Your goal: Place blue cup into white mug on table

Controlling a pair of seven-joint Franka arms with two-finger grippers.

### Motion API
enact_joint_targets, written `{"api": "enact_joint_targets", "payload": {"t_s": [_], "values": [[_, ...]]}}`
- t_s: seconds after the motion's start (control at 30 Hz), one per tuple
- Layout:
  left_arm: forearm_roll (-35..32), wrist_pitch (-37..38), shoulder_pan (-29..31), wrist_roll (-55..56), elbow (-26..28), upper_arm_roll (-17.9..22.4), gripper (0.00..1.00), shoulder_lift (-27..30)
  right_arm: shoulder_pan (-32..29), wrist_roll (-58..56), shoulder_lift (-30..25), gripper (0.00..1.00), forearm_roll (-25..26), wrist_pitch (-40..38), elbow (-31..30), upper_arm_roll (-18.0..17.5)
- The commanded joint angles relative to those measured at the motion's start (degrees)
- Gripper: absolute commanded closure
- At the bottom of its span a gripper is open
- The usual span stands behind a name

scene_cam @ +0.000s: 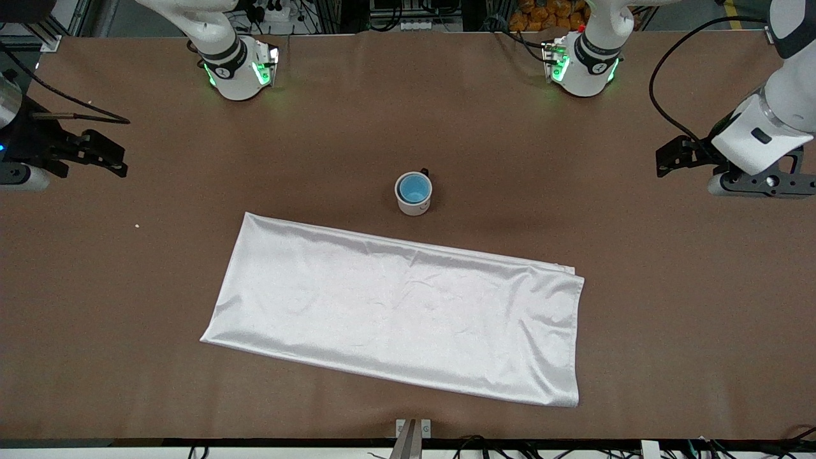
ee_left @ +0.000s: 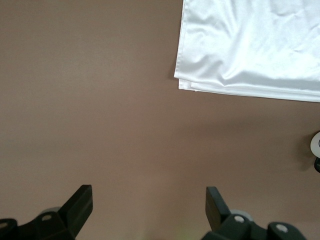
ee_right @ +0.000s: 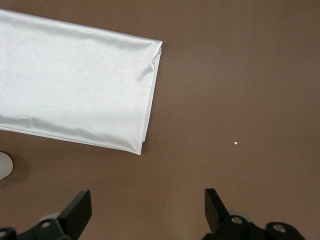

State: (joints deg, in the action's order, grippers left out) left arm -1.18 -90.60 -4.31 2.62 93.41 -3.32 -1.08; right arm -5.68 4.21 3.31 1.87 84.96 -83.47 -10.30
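The blue cup (scene_cam: 413, 187) sits upright inside the white mug (scene_cam: 414, 205), whose black handle (scene_cam: 424, 171) points toward the robots' bases. The mug stands on the brown table (scene_cam: 637, 210) near its middle. My left gripper (scene_cam: 666, 159) is open and empty over the left arm's end of the table, well away from the mug. My right gripper (scene_cam: 121, 159) is open and empty over the right arm's end. The left wrist view shows its open fingers (ee_left: 82, 200) over bare table and a sliver of the mug (ee_left: 316, 145). The right wrist view shows the mug's edge (ee_right: 4, 165).
A white satin cloth (scene_cam: 395, 312) lies flat on the table, nearer to the front camera than the mug; it also shows in the left wrist view (ee_left: 250, 45) and the right wrist view (ee_right: 75, 85). A tiny pale crumb (scene_cam: 136, 225) lies toward the right arm's end.
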Motion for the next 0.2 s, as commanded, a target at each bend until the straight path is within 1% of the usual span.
{"api": "enact_joint_targets", "payload": {"t_s": [0.0, 0.17], "values": [[1.1, 0.0, -2.0, 0.9, -0.6, 2.5, 0.0, 0.0, -0.2, -0.3, -0.1, 0.0, -0.4, -0.3, 0.1, -0.1], [1.1, 0.0, -2.1, 0.9, -0.6, 2.5, 0.0, 0.0, -0.2, -0.3, -0.1, 0.0, -0.5, -0.4, 0.1, -0.1]]}}
